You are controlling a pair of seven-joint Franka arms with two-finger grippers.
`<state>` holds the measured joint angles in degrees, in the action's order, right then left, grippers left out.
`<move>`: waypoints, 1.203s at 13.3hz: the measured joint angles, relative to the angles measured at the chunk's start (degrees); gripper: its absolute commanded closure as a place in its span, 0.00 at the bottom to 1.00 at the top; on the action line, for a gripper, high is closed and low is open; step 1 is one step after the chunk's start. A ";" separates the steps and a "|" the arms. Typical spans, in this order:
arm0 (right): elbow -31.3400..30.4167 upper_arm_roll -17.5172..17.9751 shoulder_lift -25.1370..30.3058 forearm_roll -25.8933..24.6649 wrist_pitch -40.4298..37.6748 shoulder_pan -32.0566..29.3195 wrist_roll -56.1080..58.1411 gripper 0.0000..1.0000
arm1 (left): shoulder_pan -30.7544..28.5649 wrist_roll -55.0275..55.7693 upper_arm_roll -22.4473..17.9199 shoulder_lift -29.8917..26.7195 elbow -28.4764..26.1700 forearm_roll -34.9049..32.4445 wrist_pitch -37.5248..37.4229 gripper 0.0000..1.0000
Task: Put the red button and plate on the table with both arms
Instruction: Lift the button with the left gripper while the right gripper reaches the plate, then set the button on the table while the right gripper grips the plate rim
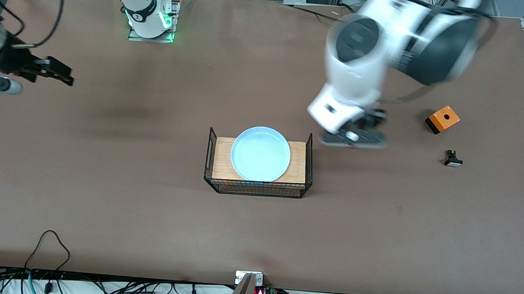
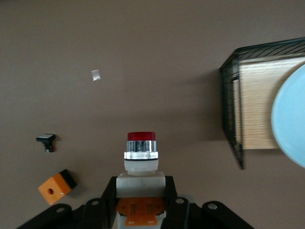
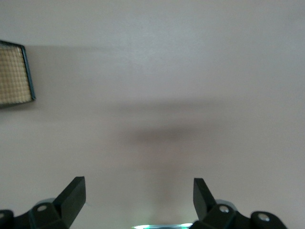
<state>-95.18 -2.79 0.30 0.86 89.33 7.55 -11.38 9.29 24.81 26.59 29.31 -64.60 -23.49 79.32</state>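
My left gripper (image 2: 141,185) is shut on the red button (image 2: 141,157), a white block with an orange section and a red cap that points away from the wrist. In the front view the left gripper (image 1: 354,136) is blurred and hangs over the brown table (image 1: 106,210), between the rack and an orange box; the button is hidden there. The light-blue plate (image 1: 260,153) lies on the wooden-topped wire rack (image 1: 297,160); its edge shows in the left wrist view (image 2: 291,119). My right gripper (image 1: 66,76) is open and empty (image 3: 138,192) over bare table at the right arm's end.
An orange box (image 1: 443,119) with a black side and a black-bodied button with a white cap (image 1: 453,159) lie on the table toward the left arm's end. Both show in the left wrist view, box (image 2: 56,187) and button (image 2: 46,140). Cables run along the table edge nearest the camera.
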 measured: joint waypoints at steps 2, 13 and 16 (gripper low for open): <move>-0.01 1.12 -0.77 2.49 0.22 6.39 -14.39 0.00 | -7.24 -13.32 -0.27 0.35 -2.91 2.06 -0.39 0.81; 6.72 1.76 -22.96 7.67 26.29 30.00 -68.05 0.00 | -31.01 -39.98 -0.38 3.43 -44.49 4.61 50.13 0.67; 6.84 1.71 -27.07 7.67 30.10 30.71 -71.16 0.00 | -31.27 -39.92 -0.37 3.46 -47.05 4.61 52.16 0.52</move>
<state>-88.34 -1.08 -26.77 8.53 119.43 38.25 -82.54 -21.98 -15.10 26.21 32.77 -111.65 -18.87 131.48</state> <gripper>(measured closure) 0.000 0.586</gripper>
